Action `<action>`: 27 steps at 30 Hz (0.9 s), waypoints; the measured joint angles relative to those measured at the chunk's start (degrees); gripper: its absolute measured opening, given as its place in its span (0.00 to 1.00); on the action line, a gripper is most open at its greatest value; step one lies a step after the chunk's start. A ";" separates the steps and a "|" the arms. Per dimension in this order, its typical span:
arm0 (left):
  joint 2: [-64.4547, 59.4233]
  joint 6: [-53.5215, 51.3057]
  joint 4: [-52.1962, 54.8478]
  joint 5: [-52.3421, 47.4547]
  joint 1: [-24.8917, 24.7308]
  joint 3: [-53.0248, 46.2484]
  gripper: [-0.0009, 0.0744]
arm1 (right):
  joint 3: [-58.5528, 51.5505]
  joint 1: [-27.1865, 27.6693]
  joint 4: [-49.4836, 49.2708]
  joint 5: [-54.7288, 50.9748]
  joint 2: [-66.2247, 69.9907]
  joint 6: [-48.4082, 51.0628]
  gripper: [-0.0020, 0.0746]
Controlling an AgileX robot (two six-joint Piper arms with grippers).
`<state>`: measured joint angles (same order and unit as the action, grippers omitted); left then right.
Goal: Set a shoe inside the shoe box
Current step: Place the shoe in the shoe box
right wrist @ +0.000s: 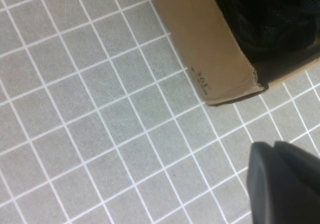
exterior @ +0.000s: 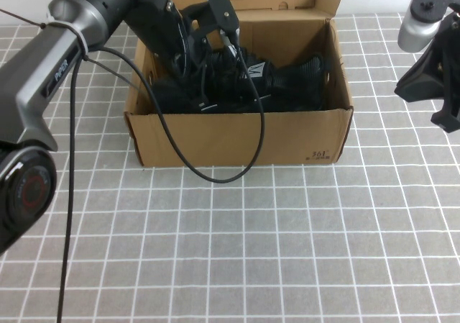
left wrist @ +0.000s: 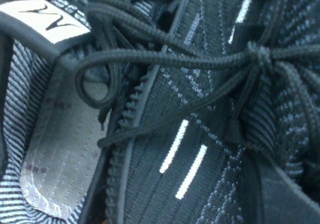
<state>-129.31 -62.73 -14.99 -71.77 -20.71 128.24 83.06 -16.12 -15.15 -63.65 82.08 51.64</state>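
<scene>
Inside the shoe box (exterior: 237,139), the shoe (exterior: 287,85) lay on its side among dark shoe material, toe toward the robot's right, suggesting placement was essentially complete. The left gripper (exterior: 215,93), clenched, reached low into the box. The right gripper (right wrist: 280,184), also clenched, hung parked beside the box's right wall.

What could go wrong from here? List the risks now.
1. The left gripper is shut, down inside the shoe box among loose laces; lifting out could snag them and drag a sneaker back up.
2. The left arm's cable droops over the box's front wall and may tug the box.
3. The right gripper, shut and parked beside the box's right corner, could clip it if it moves.
</scene>
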 joint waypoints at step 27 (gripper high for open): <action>0.10 -1.16 0.25 0.00 -1.10 0.00 0.06 | 0.00 0.00 -0.22 0.13 0.00 0.86 0.01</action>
<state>-129.21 -63.89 -14.74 -71.77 -21.82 128.24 83.06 -16.12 -15.37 -63.52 82.08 52.51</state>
